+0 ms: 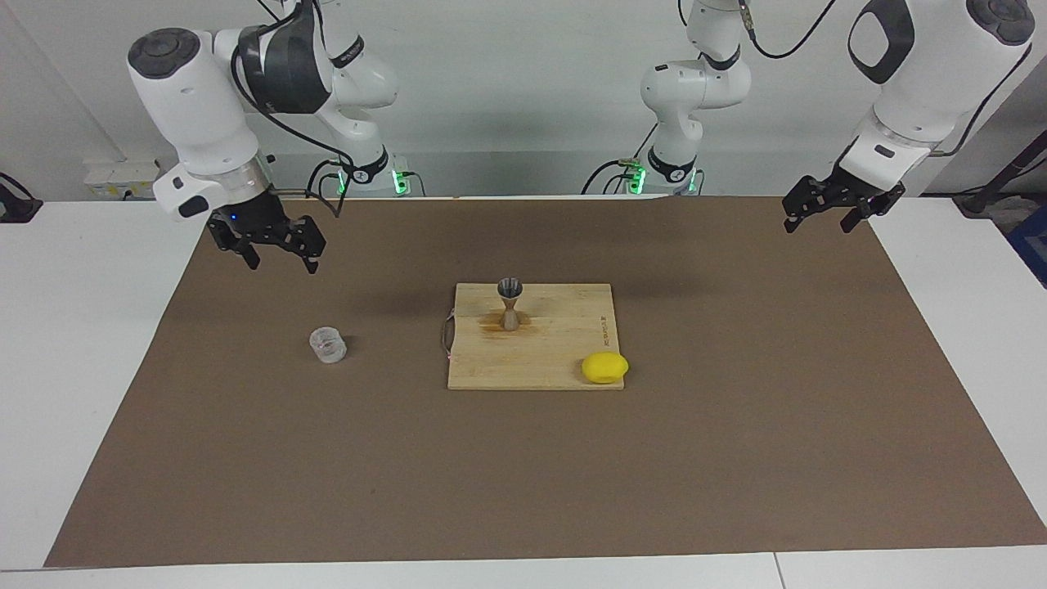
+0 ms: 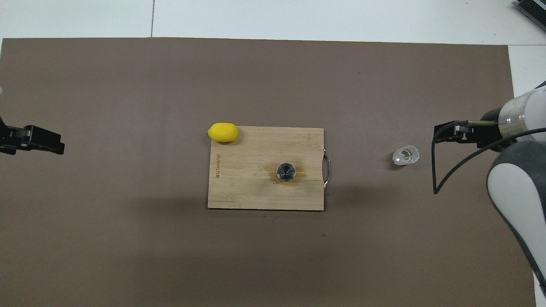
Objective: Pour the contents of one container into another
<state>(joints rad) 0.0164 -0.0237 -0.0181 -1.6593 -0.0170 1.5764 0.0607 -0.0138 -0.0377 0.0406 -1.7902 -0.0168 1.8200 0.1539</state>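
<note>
A brown mat (image 1: 523, 458) with a flat, dull surface is spread over the white table (image 1: 82, 343). Near its middle a rectangular wooden board (image 1: 564, 343) is laid, its grain pale and a darker stain seen around the spot where the jigger stands. A thin metal handle (image 2: 327, 170) is fixed to the board's edge at the right arm's end.

The jigger (image 1: 510, 303), of grey metal and shaped as two cones joined at a narrow waist, is stood upright on the board, nearer to the robots than the board's middle. From above, its round open mouth is seen with a shiny inside; what it holds cannot be told.

The cup (image 1: 328, 344), short, clear and round-rimmed, is set upright on the mat toward the right arm's end of the table, well apart from the board. Its contents cannot be made out.

A smooth yellow lemon (image 1: 605, 367) is placed at the board's corner farthest from the robots, toward the left arm's end, overlapping the edge.

The right gripper (image 1: 276, 249) is held in the air over the mat, apart from the cup, with its fingers spread and nothing between them. The left gripper (image 1: 826, 214) is held waiting above the mat's edge at the left arm's end, fingers likewise spread and empty.
</note>
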